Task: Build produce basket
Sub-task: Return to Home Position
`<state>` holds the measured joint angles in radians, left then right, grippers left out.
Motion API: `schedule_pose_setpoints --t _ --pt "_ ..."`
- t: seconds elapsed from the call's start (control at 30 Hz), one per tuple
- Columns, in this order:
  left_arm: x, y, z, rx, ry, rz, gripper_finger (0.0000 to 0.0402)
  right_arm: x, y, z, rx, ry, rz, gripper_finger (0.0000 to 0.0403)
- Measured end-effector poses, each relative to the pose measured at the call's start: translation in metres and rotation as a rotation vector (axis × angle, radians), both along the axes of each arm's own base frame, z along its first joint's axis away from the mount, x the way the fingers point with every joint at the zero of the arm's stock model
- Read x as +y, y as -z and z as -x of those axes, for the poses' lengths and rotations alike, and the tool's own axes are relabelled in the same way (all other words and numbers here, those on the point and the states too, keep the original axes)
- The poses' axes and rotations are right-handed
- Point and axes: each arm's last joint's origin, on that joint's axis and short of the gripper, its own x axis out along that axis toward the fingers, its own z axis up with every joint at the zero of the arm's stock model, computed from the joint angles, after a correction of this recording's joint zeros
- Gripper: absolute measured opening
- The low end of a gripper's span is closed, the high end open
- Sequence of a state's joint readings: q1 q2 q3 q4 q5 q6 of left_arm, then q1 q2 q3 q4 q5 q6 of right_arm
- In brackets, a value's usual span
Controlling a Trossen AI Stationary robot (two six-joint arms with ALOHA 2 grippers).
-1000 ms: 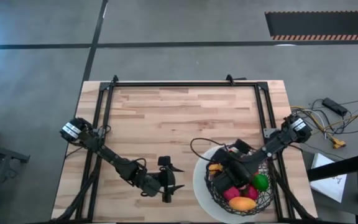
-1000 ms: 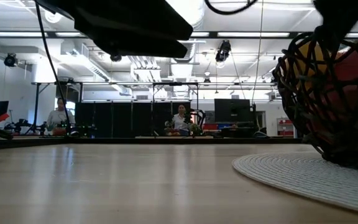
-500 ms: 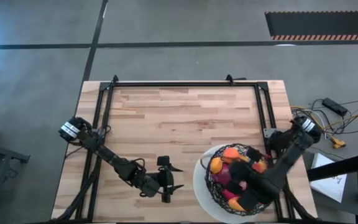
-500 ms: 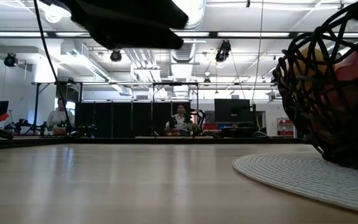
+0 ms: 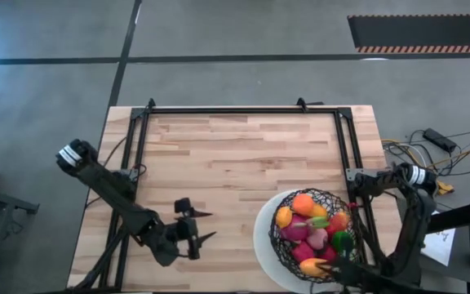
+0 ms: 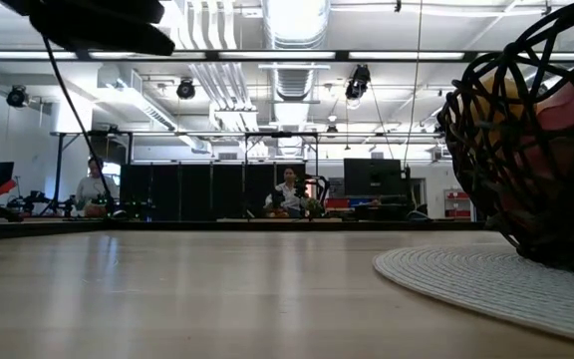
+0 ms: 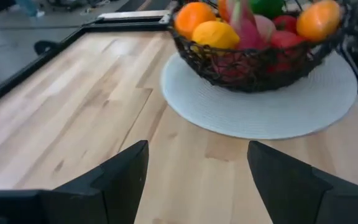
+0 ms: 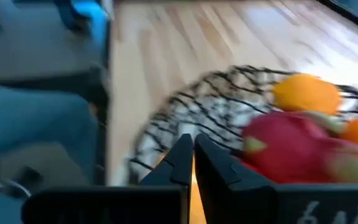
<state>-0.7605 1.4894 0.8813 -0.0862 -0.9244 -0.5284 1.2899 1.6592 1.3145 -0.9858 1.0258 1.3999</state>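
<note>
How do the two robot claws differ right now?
The left gripper is partly open; the right gripper is shut. The left hangs over the table, apart from the basket; the right sits close by the basket's rim. Both hold nothing.

The high camera looks straight down from well above, taking in the whole wooden table (image 5: 235,155) and the floor (image 5: 55,49) around it; the low camera sits at tabletop height, facing level across the boards into the room (image 6: 267,150). Both wrist cameras ride close above the table, and all four views share the black wire basket (image 7: 260,65).
</note>
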Motion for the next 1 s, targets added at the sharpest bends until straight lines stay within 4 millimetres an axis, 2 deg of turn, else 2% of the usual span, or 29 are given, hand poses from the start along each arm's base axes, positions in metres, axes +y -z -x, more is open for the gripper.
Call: schedule_pose_setpoints --t 0.1,0.17,0.33,0.43,0.53,0.67,0.8,1.0 --pt "0.007 0.002 0.007 -0.014 -0.026 0.025 0.0258 0.008 0.010 -0.002 -0.074 -0.035 -0.048 0.0009" --pt "0.012 0.002 0.008 -0.023 -0.050 0.014 0.0258 0.010 0.015 -0.011 -0.086 -0.060 -0.047 0.0009" --pt "0.022 0.000 0.004 -0.051 -0.091 0.027 0.0258 0.007 0.017 -0.054 -0.076 -0.188 0.026 0.0009" --pt "0.025 -0.001 0.000 -0.056 -0.090 0.004 0.0258 -0.007 0.015 -0.085 -0.069 -0.315 0.036 0.0009" --pt "0.027 -0.002 -0.002 -0.058 -0.091 -0.008 0.0258 -0.037 0.007 -0.108 -0.102 -0.461 0.036 0.0009" --pt "0.031 -0.005 -0.001 -0.081 -0.082 -0.035 0.0258 -0.099 -0.010 -0.111 -0.199 -0.451 0.037 0.0008" --pt "0.054 -0.019 0.010 -0.121 -0.091 -0.058 0.0252 -0.158 -0.023 -0.090 -0.312 -0.418 -0.008 0.0008" --pt "0.118 -0.029 0.046 -0.226 -0.083 0.017 0.0206 -0.224 -0.027 -0.047 -0.462 -0.326 -0.062 0.0008"
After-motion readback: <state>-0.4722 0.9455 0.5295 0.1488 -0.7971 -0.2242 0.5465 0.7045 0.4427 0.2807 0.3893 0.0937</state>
